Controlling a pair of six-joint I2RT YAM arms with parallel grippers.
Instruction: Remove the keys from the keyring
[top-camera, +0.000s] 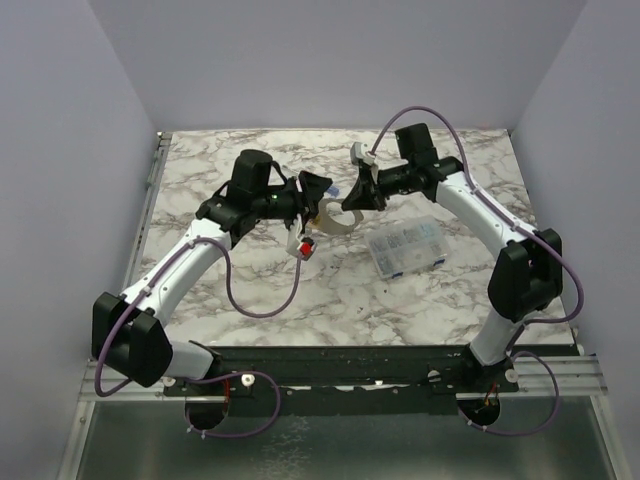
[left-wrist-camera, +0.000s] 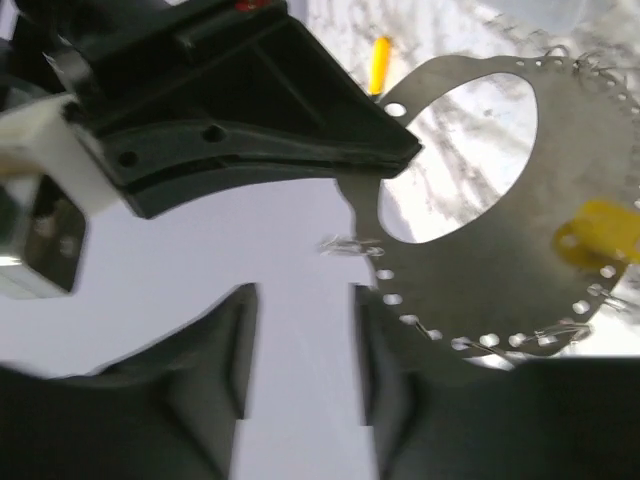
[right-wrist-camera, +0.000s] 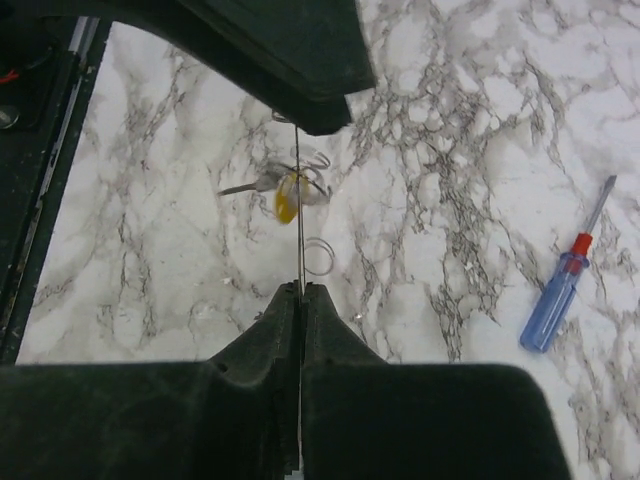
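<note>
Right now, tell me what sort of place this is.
Probably a robot test bench: a marble-pattern table boxed in by plain pale walls, two arms bolted to a metal rail at its near edge, and a clear parts box.

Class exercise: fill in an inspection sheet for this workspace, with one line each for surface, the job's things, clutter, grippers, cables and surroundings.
Surface: marble table, white with grey veins; no spills seen.
Job's things: keyring held by its rim; small wire rings and a yellow key hang at its punched holes.
Clutter: clear compartment box and blue-and-red screwdriver lie on the table.
Grippers: right gripper shut on the keyring's edge; left gripper open beside it, holding nothing.
Cables: purple cables loop from both arms.
Surroundings: plain lilac walls on three sides; metal rail at the near edge.
</note>
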